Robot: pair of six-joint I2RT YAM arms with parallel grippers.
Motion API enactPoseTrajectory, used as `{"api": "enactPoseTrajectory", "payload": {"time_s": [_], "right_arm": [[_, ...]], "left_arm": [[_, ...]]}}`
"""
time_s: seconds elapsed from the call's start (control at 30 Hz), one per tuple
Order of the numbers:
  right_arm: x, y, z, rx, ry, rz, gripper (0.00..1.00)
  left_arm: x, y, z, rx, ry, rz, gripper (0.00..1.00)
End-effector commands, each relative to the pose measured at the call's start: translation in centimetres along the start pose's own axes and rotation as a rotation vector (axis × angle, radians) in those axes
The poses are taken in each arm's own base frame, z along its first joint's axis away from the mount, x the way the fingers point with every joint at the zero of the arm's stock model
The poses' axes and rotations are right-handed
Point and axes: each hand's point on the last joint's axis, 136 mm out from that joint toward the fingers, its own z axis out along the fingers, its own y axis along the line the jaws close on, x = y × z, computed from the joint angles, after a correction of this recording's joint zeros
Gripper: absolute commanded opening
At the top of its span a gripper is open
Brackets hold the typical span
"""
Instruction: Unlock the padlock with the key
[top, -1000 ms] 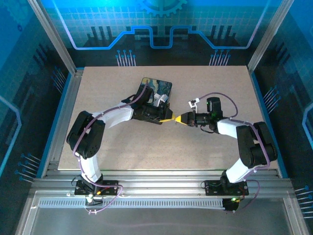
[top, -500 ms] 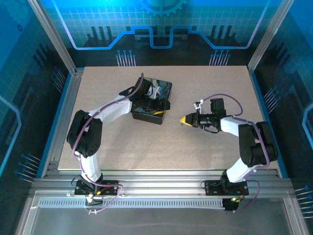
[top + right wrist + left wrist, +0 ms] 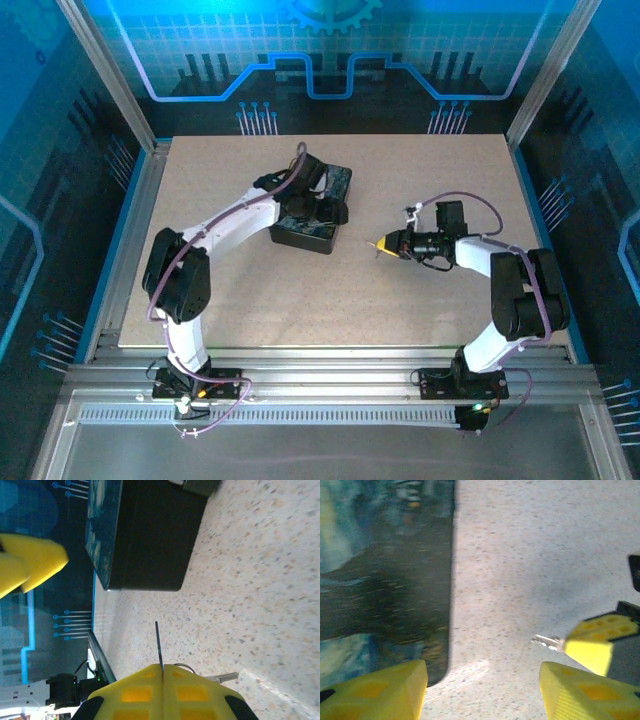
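Note:
My right gripper (image 3: 381, 243) (image 3: 162, 667) is shut on the key (image 3: 158, 645), whose thin blade sticks out past the yellow fingertips toward the left. A second key (image 3: 222, 678) on the same ring hangs beside them. The key's blade (image 3: 546, 641) shows again in the left wrist view, at the right gripper's yellow finger (image 3: 600, 640). My left gripper (image 3: 325, 208) (image 3: 482, 672) hovers at the right part of the black box (image 3: 300, 238), open, with bare table between its fingers. The padlock is hidden from me.
The black box has a painted blue-and-yellow top (image 3: 385, 580) and dark side walls (image 3: 150, 535). It stands at the back left of the speckled table (image 3: 420, 180). Aluminium rails (image 3: 140, 210) frame the table on both sides.
My left gripper has pulled back from the right gripper to the box, and its jaws have widened. The right gripper with the key has shifted slightly right.

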Motion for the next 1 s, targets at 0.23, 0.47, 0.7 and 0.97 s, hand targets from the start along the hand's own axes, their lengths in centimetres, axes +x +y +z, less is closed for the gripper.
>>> {"api": "enactPoseTrajectory", "payload": {"time_s": [0.23, 0.47, 0.7, 0.97], "right_arm": [[-1.5, -3.2, -3.1, 0.103, -0.089, 0.097, 0.0], [-1.2, -4.2, -3.5, 0.162, -0.078, 0.108, 0.0], [-1.3, -4.3, -3.2, 0.166, -0.073, 0.118, 0.0], [-1.2, -3.7, -2.7, 0.184, -0.056, 0.094, 0.0]], "left_arm": [[1.1, -2.9, 6.0, -0.008, 0.101, -0.002, 0.61], [1.2, 0.3, 7.2, -0.159, 0.11, 0.026, 0.61], [0.8, 6.4, 5.6, -0.347, 0.082, -0.02, 0.62], [-0.4, 11.9, 3.6, -0.453, 0.045, -0.068, 0.63]]}}
